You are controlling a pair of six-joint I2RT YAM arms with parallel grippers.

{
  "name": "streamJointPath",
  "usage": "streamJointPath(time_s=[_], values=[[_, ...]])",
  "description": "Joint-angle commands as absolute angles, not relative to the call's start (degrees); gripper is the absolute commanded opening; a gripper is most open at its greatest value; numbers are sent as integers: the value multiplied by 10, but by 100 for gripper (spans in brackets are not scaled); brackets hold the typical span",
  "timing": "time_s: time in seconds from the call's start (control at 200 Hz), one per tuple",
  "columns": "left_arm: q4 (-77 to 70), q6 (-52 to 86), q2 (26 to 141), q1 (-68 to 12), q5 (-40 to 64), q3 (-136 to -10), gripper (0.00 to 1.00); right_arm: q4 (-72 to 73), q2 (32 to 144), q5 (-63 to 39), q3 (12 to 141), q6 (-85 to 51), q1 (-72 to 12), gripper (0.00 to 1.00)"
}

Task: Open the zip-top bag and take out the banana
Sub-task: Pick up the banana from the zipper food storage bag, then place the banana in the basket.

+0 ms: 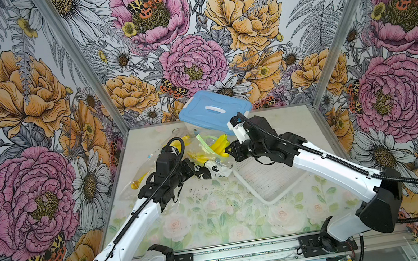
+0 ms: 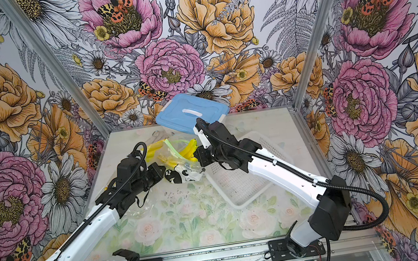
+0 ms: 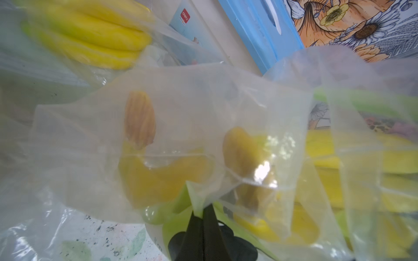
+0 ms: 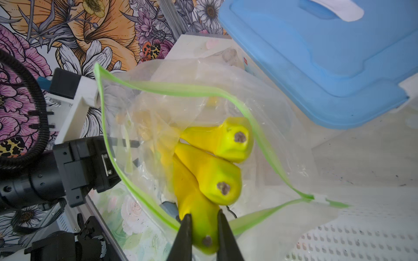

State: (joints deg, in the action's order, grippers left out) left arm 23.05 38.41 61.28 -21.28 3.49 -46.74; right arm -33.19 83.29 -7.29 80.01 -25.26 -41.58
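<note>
The clear zip-top bag (image 4: 181, 90) with a green zip strip is held up open over the back middle of the table, seen in both top views (image 1: 205, 144) (image 2: 174, 148). A bunch of yellow banana fingers (image 4: 210, 171) pokes out of its mouth. My right gripper (image 4: 204, 214) is shut on the lowest banana, at the bag's mouth (image 1: 227, 150). My left gripper (image 3: 202, 211) is shut on a fold of the bag's plastic (image 3: 203, 108) at the far end from the mouth. It hovers over a black-and-white pouch (image 1: 197, 166).
A box with a blue lid (image 1: 213, 111) stands just behind the bag. A white perforated basket (image 1: 270, 180) lies under my right arm. Another clear bag with yellow pieces (image 1: 137, 184) lies under my left arm. More yellow bananas (image 2: 155, 148) lie by the left wrist.
</note>
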Motion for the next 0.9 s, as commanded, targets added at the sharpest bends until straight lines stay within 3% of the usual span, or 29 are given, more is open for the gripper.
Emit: streamJointPath(time_s=[0.0, 0.585, 0.66, 0.895], values=[[318, 320, 618, -216, -61, -491, 0, -329, 791, -37, 781, -257, -403, 0], [358, 296, 612, -165, -45, -493, 0, -386, 624, 35, 615, -252, -246, 0], [351, 295, 605, -165, -32, -490, 0, -385, 624, 15, 604, -245, -241, 11], [344, 293, 592, -164, -6, -478, 0, -384, 635, -9, 602, -247, -241, 13]])
